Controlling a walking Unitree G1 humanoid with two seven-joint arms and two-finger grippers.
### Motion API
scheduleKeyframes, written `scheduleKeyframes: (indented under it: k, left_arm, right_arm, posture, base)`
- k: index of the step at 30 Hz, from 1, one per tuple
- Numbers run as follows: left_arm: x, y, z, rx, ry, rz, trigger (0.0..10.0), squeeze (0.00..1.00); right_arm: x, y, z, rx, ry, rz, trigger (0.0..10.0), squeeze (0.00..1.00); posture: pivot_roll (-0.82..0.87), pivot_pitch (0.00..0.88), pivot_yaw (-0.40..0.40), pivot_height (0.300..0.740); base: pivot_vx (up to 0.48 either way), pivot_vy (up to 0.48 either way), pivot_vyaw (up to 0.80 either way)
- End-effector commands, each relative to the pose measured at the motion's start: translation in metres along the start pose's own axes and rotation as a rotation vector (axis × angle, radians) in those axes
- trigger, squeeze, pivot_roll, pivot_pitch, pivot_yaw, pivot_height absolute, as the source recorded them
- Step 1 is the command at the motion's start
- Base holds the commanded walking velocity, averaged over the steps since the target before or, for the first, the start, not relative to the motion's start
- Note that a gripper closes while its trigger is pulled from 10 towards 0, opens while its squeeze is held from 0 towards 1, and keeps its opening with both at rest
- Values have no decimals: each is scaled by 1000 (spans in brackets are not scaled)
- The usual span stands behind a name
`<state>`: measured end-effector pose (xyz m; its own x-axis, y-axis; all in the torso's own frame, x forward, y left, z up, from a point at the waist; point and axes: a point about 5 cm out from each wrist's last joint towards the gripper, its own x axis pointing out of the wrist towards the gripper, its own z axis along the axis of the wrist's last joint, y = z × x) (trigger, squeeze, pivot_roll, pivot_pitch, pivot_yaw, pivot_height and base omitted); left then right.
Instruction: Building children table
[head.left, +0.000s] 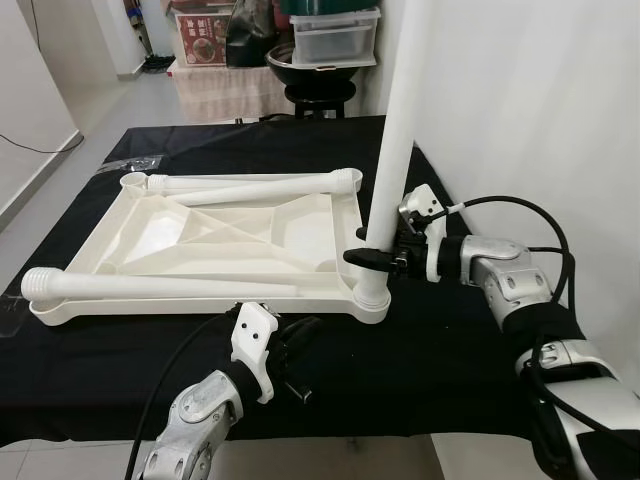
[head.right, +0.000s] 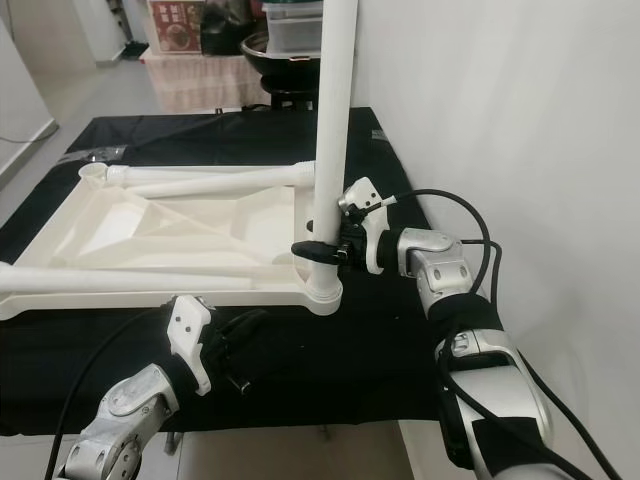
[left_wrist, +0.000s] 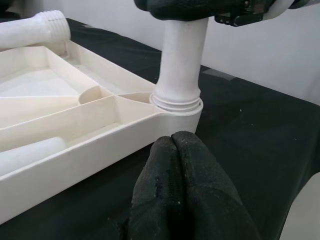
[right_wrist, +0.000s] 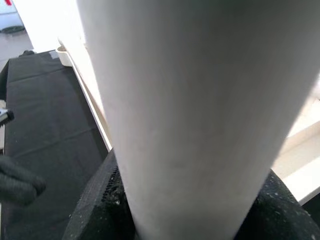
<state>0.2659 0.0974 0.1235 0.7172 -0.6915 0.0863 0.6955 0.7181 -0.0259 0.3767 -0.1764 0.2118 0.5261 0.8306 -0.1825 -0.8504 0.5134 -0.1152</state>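
The right pincer (head.left: 372, 257) is clamped around the upright leg (head.left: 397, 140), low down near its base, coming in from the right side. That leg stands straight up in the near right corner socket (left_wrist: 177, 107) of the upturned tabletop (head.left: 240, 235), which lies flat on the black bench (head.left: 460, 330). So the long axis is vertical, and any seating or twisting probably has to go straight down or around that line. The right arm is obviously the one on it.

The left pincer (head.left: 296, 340) sits low on the bench just near of the tabletop's front edge, fingers (left_wrist: 182, 185) pressed together and holding nothing. It points roughly at that same corner, close but not touching.

Three more legs lie loose on the tabletop: one along the near edge (head.left: 150, 287), two along the far edge (head.left: 255, 187).

Hard to say: the top of the upright leg runs out of frame, and whether its threads are fully home in the socket isn't clear.
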Motion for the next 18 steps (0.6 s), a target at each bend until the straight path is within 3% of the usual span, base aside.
scheduleKeyframes:
  k: [1,4,8,9,10,11,14,15,17,18]
  left_arm:
    - [-3,-1,-2,4,13,-3,10000,0]
    - [-3,-1,-1,3,11,-3,10000,0]
    - [-5,0,0,2,9,-1,10000,0]
    - [-6,1,1,1,9,-2,10000,0]
    - [-6,1,1,1,9,-2,10000,0]
    - [-8,4,1,1,13,-4,10000,0]
    - [-8,4,1,1,13,-4,10000,0]
    - [-9,6,2,-1,15,-8,10000,0]
    - [-9,6,2,-1,15,-8,10000,0]
    - [-10,8,1,-2,23,-14,10000,0]
  right_arm:
    - [-10,-1,-3,-15,-27,-29,0,0]
    - [-20,-4,-12,-32,-11,-91,0,0]
    - [-34,1,-27,12,-28,-221,0,0]
    - [-34,16,-41,75,-48,-314,0,0]
    - [-34,16,-41,75,-48,-314,0,0]
    - [-25,39,-62,169,-64,-494,0,0]
    - [-25,39,-62,169,-64,-494,0,0]
    - [-8,75,-88,311,-72,-613,0,0]
    - [-8,75,-88,311,-72,-613,0,0]
    - [-1,79,-91,293,-59,-675,0,0]
  posture:
    - [-96,85,-7,740]
    - [-100,96,-1,740]
    - [-113,109,5,740]
    - [-117,113,13,740]
    - [-117,113,13,740]
    - [-129,122,33,740]
    - [-129,122,33,740]
    - [-136,127,49,740]
    - [-136,127,49,740]
    - [-144,112,60,740]
  base:
    - [0,0,0]
    - [0,0,0]
    - [0,0,0]
    - [0,0,0]
    - [0,0,0]
    - [0,0,0]
    - [0,0,0]
    - [0,0,0]
    - [0,0,0]
    - [0,0,0]
